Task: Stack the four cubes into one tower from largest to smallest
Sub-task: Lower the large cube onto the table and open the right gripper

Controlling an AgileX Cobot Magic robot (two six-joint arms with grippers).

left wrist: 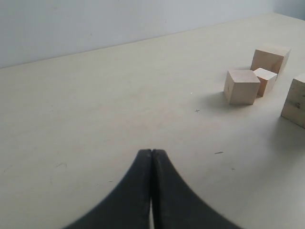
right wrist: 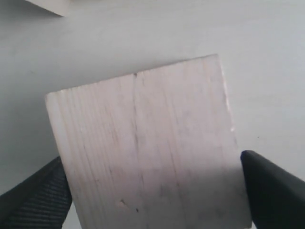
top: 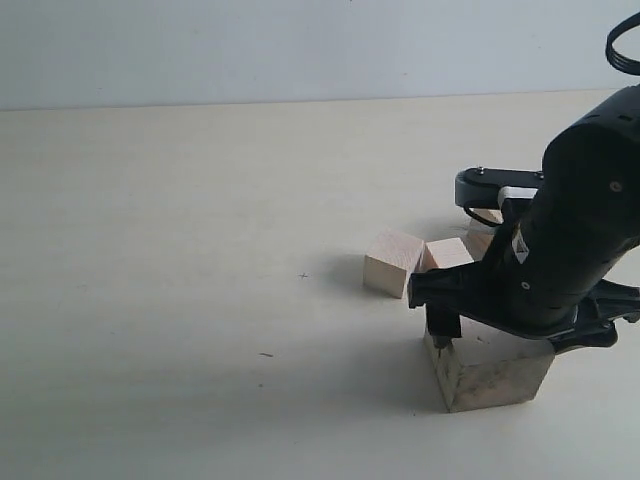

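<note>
Our right tool (right wrist: 151,191) straddles the big cube (top: 495,382), one finger at each side face. They look to touch the wood, but we cannot tell whether they grip. The cube sits on the bench (top: 180,300) right under the tool. It nearly fills the tool's span, so we judge a slight offset could land one finger first and twist the cube, skewing the tower's base. The cube is pale and plain, with dark crack lines along its top grain. The smaller cubes (top: 448,254) huddle just beyond the tool, within reach of a knock. Our left tool (left wrist: 151,157) is well apart, fingers together.
</note>
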